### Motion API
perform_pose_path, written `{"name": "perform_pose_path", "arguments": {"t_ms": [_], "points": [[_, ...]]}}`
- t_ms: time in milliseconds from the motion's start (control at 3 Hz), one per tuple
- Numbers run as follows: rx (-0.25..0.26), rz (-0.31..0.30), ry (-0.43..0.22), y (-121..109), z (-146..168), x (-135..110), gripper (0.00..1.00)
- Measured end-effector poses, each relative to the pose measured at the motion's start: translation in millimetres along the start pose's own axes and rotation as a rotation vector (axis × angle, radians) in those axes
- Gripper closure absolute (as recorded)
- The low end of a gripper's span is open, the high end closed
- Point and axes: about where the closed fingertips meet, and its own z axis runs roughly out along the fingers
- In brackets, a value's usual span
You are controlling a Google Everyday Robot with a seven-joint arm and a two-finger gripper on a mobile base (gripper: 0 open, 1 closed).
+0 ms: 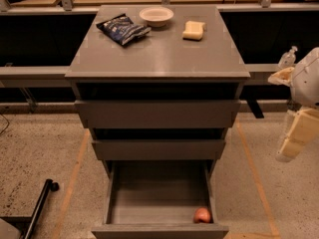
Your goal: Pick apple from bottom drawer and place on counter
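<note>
The apple (202,215), small and reddish-orange, lies in the front right corner of the open bottom drawer (159,229), which is pulled out towards me. The counter (159,54) is the grey top of the cabinet above it. My gripper (290,144), a cream-coloured part hanging under the white arm, is at the right edge of the camera view. It is beside the cabinet a little above the height of the counter, well above and to the right of the apple. It holds nothing that I can see.
On the counter lie a dark blue snack bag (122,29), a white bowl (156,15) and a pale yellow sponge (193,30). The two upper drawers stand slightly open. A clear bottle (288,58) is behind the arm. A black pole (39,209) lies on the floor at lower left.
</note>
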Motion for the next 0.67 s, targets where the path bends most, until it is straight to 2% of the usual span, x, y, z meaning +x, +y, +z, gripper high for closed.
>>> {"name": "perform_pose_path", "arguments": {"t_ms": [333,667], "points": [[0.000,0.000,0.000,0.0,-0.2,-0.1,0.00],[-0.035,0.023,-0.057,2.2,19.8,4.2,0.00]]}}
